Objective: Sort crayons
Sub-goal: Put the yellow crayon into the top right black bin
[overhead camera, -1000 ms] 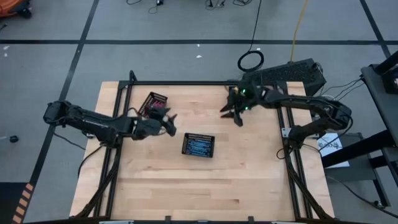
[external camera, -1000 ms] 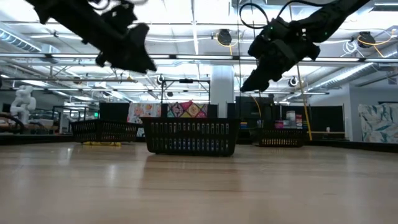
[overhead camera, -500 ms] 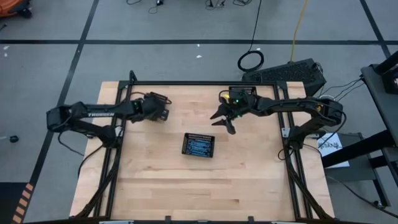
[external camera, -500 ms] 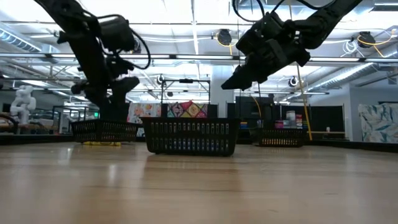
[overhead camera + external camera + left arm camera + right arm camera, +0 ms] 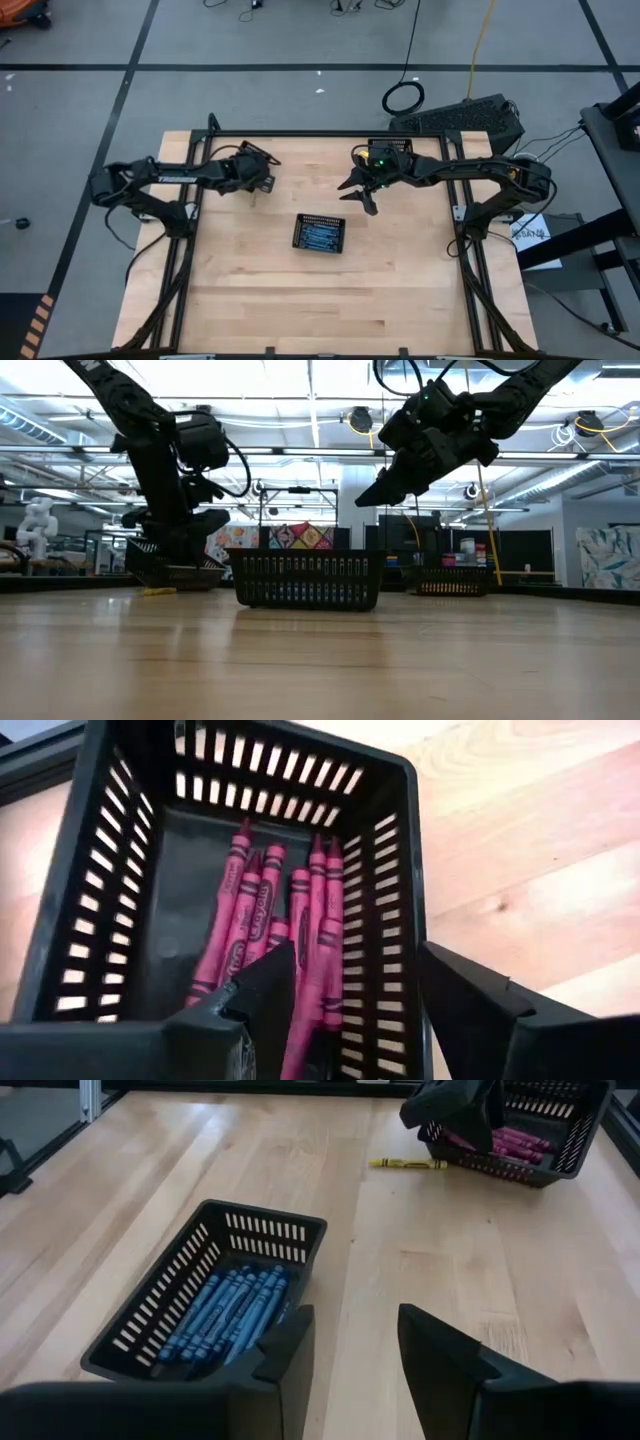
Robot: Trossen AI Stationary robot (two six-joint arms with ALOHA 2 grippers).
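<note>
Three black mesh trays sit on the wooden surface (image 5: 250, 300), two of them each holding one colour of crayons. Nearest the front edge, close to the surface's centre, lies the tray of blue crayons (image 5: 320, 236), a rectangular basket (image 5: 205, 1302) with its sticks (image 5: 225, 1316) lying side by side along its length. The right hand (image 5: 357, 190) hangs in the air at about one o'clock from that tray, apart from it, its two fingers (image 5: 285, 1355) spread with nothing between them.

Farther back, at about ten o'clock from the blue tray and well apart from it, sits the tray of magenta crayons (image 5: 255, 925), gathered along the floor of their basket (image 5: 85, 870). The left hand (image 5: 256, 172) is directly over this tray, its fingers (image 5: 270, 985) parted and empty, with one fingertip down among the magenta sticks and the other outside the tray wall. In the low view this tray (image 5: 170, 568) looks tilted beneath the left hand.

One yellow crayon (image 5: 407, 1163) lies loose on the surface just beside the magenta tray, on the side facing the blue one.
</note>
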